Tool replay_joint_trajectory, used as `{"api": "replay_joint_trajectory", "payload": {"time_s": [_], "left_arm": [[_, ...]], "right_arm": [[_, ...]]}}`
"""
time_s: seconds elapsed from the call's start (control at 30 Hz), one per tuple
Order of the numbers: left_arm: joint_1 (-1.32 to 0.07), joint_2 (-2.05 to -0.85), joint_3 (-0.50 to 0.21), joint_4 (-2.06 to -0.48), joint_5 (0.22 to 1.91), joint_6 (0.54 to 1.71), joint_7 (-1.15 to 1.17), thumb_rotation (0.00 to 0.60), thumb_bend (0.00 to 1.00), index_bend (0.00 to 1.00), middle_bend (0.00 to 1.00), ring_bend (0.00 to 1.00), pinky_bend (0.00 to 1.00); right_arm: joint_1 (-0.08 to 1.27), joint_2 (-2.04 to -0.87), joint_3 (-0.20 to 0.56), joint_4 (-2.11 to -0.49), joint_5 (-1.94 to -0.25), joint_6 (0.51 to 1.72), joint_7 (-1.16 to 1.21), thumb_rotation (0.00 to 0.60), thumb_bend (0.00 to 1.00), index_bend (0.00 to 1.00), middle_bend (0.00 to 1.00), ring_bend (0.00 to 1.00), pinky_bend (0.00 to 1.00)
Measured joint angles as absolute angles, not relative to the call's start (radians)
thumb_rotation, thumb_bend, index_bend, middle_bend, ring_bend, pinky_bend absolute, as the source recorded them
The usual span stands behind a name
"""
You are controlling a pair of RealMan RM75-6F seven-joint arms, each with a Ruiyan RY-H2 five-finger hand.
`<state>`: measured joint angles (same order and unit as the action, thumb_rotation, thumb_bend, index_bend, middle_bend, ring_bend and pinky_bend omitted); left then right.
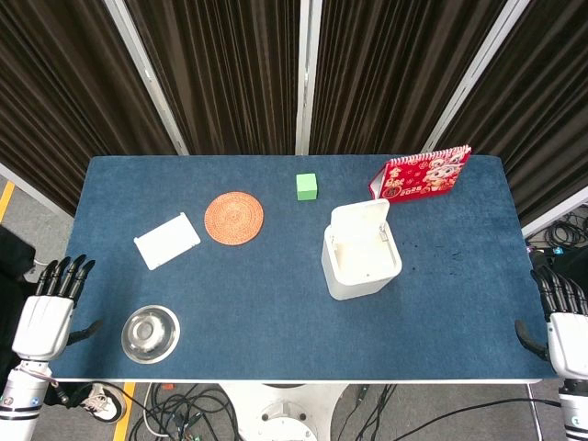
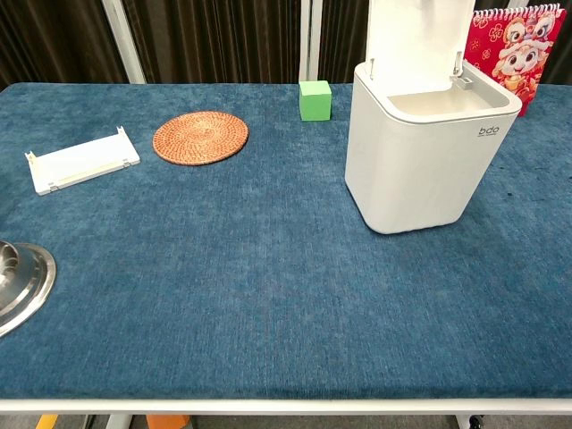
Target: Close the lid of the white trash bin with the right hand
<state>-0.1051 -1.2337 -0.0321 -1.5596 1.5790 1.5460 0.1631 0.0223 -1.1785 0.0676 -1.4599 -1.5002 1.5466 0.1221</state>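
Observation:
The white trash bin [image 1: 362, 262] [image 2: 425, 152] stands right of the table's middle. Its lid [image 1: 360, 219] [image 2: 420, 40] is raised upright at the far side, and the inside looks empty. My right hand [image 1: 564, 322] hangs off the table's right edge, near the front corner, with its fingers straight and apart, holding nothing. It is well clear of the bin. My left hand [image 1: 50, 303] sits off the left edge near the front, fingers spread, empty. Neither hand shows in the chest view.
A red desk calendar [image 1: 421, 174] [image 2: 512, 49] stands just behind the bin. A green cube [image 1: 307, 186] [image 2: 315, 99], an orange woven coaster [image 1: 233, 218] [image 2: 200, 136], a white flat lid-like piece [image 1: 167, 241] [image 2: 82, 159] and a steel bowl [image 1: 151, 333] [image 2: 16, 281] lie to the left.

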Motion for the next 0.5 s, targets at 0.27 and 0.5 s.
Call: {"api": "replay_joint_trajectory", "payload": {"time_s": [0.27, 0.5], "left_arm": [[-0.109, -1.237, -0.032, -1.556, 1.574, 1.534, 0.162, 0.600, 0.00, 0.07, 0.06, 0.00, 0.08], [-0.111, -1.237, -0.032, -1.569, 1.575, 1.531, 0.178, 0.600, 0.00, 0.07, 0.06, 0.00, 0.08]], "right_arm": [[0.027, -1.186, 0.068, -1.465, -1.519, 1.553, 0.122, 0.600, 0.26, 0.00, 0.00, 0.00, 0.00], [0.032, -1.180, 0.068, -1.476, -1.529, 1.552, 0.117, 0.600, 0.26, 0.00, 0.00, 0.00, 0.00]]}}
